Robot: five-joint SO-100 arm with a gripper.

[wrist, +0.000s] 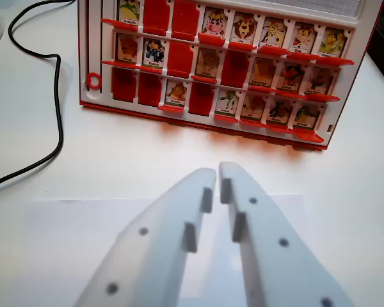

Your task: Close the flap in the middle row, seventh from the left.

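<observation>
One flap [290,75] at 1 o'clock: thin, light, hinged plastic; nudge top edge, no grab. Gripper [217,171] near-closed, empty.

Glossy red plastic game board [211,121]

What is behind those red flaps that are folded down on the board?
Nothing shows: the closed flaps present plain red backs on the board, hiding any pictures. Only raised flaps show animal cards. The gripper hovers short of them.
</observation>
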